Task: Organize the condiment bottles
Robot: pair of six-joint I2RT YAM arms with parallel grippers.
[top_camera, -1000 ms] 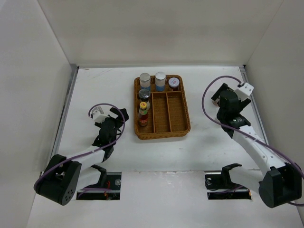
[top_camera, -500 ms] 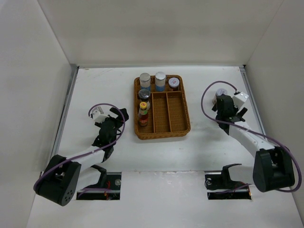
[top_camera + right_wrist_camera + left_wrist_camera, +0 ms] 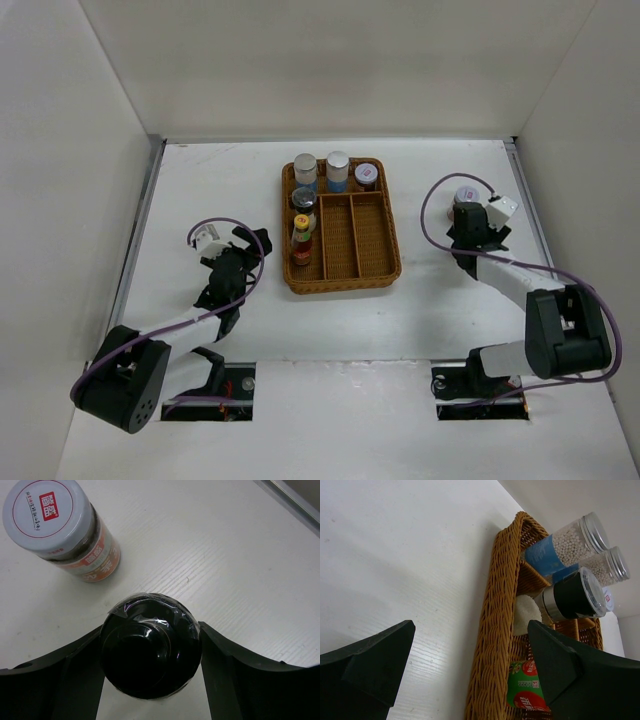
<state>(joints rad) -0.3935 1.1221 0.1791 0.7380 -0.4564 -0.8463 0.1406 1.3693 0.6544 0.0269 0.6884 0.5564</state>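
My right gripper [image 3: 470,226] stands over the black-capped bottle [image 3: 150,645] on the table at the right. In the right wrist view its fingers [image 3: 82,665] touch the cap on both sides. A white-capped jar [image 3: 65,525] stands just beyond it, also seen in the top view [image 3: 466,195]. The other bottles stand in the wicker tray [image 3: 395,262]: two silver-capped shakers [image 3: 305,166] [image 3: 337,162], a white-capped jar [image 3: 366,173], a black grinder [image 3: 303,198] and the red yellow-capped sauce bottle [image 3: 301,235]. My left gripper [image 3: 245,250] is open and empty, left of the tray.
In the left wrist view the tray's woven wall [image 3: 500,630] runs between my open fingers, with the shakers [image 3: 570,542] and grinder [image 3: 575,595] behind it. The tray's two right compartments hold nothing. The enclosure's right wall is near the right arm.
My right arm has swung down and in, and its gripper has come down over the black-capped bottle. The left arm has not moved.
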